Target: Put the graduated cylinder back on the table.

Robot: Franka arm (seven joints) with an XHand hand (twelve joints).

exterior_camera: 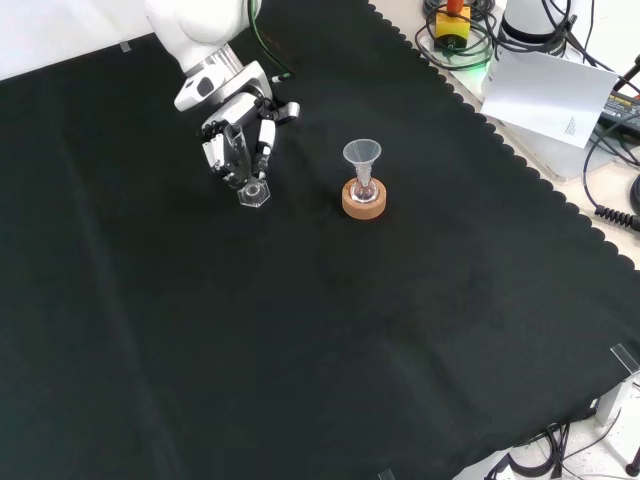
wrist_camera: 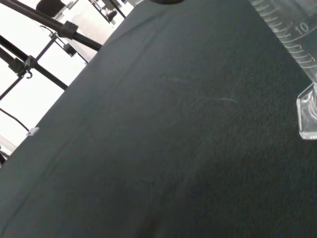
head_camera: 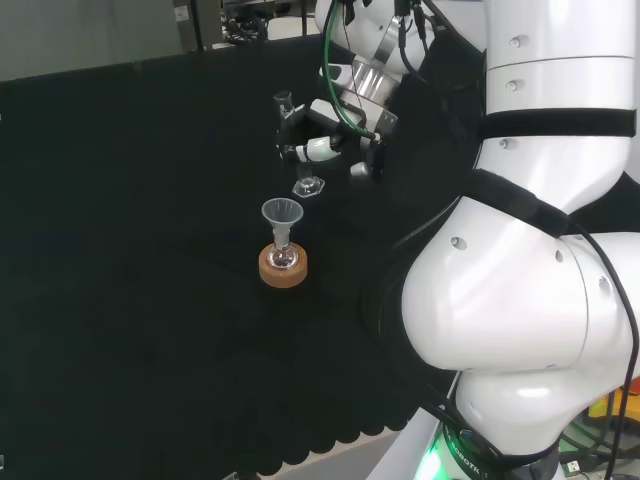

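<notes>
A clear graduated cylinder [head_camera: 296, 140] with a hexagonal foot [exterior_camera: 254, 193] is held roughly upright, its foot in the air above the black cloth. The black and white hand [head_camera: 318, 140] has its fingers curled round the cylinder's tube. From the front, the tube shows between the fingers and the foot shows below it. The wrist view shows the cylinder [wrist_camera: 297, 44] close up, with its scale marks and its foot over the cloth.
A small round flask with a clear funnel [head_camera: 282, 213] in its neck sits on a cork ring [head_camera: 283, 266], close to the cylinder. In the front view that cork ring [exterior_camera: 363, 201] lies to the right of the hand. Cables and paper lie beyond the cloth's scalloped edge [exterior_camera: 520, 160].
</notes>
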